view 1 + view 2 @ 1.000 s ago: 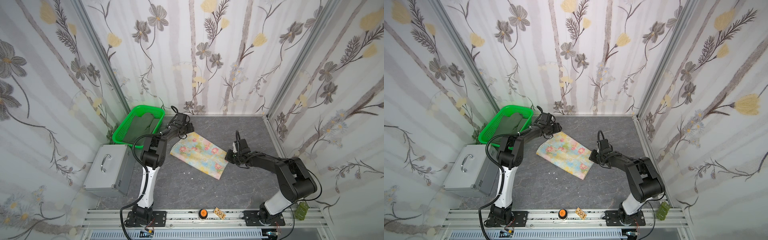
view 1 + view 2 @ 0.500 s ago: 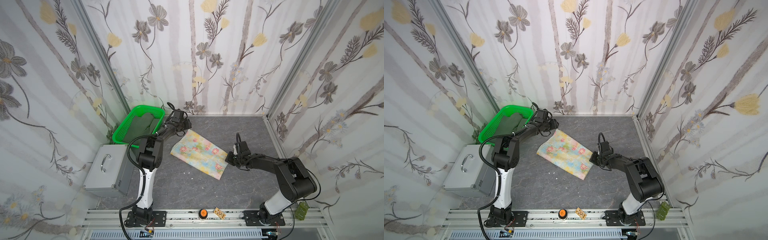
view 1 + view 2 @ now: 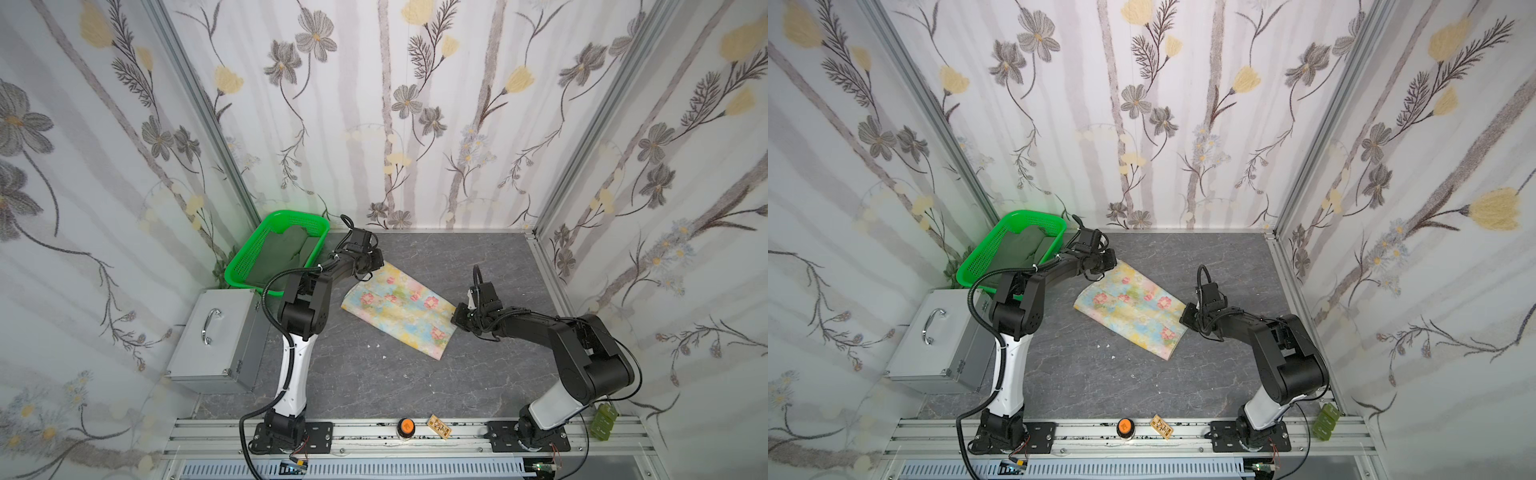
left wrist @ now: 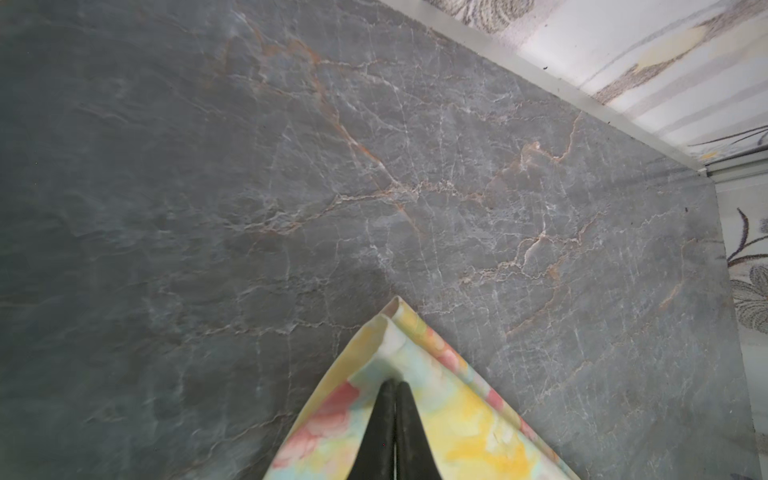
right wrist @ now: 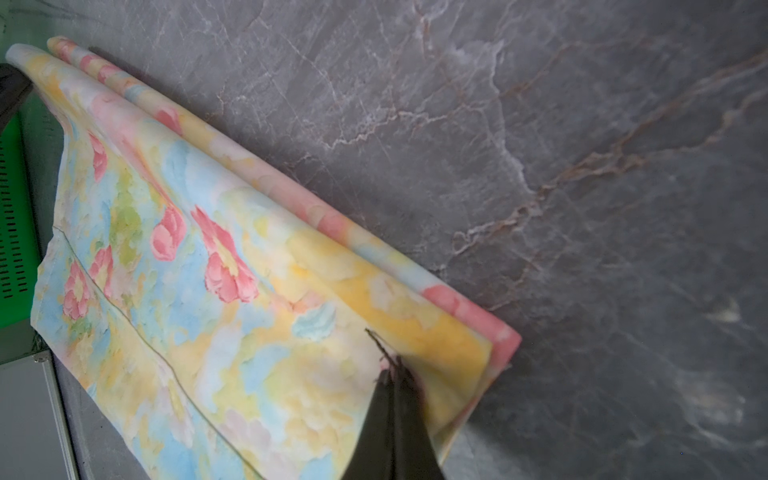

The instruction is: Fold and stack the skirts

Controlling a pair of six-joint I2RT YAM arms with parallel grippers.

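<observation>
2 skirts are on your bench, listed below.

1. Floral skirt [image 3: 399, 309] [image 3: 1129, 311]: pastel yellow and blue with pink flowers. You will find it folded in layers on the grey marbled table [image 3: 415, 386], lying diagonally between the 2 arms. Its far corner is near the basket and its near corner points toward the front rail.
2. Olive skirt [image 3: 286, 253] [image 3: 1021, 249]: plain and dark. It lies inside the bright green mesh basket [image 3: 245, 266] [image 3: 980, 257] at the back left corner, well apart from item 1.

Your 2 grippers:
- Left gripper [image 3: 376, 259] [image 4: 394, 384]: its jaws are pressed together on the far corner of the floral skirt [image 4: 469, 436]. The left wrist view shows the black fingertips closed with cloth bunched at their tip.
- Right gripper [image 3: 457, 318] [image 5: 390, 370]: its jaws are clamped on the right-hand corner of the floral skirt [image 5: 249, 291]. The fabric puckers at the pinch, and the top layer rides above the pink-edged layer beneath.

Other stock: 1 silver case [image 3: 216, 332], just in front of the basket, and 1 orange button [image 3: 406, 426] on the front rail.
</observation>
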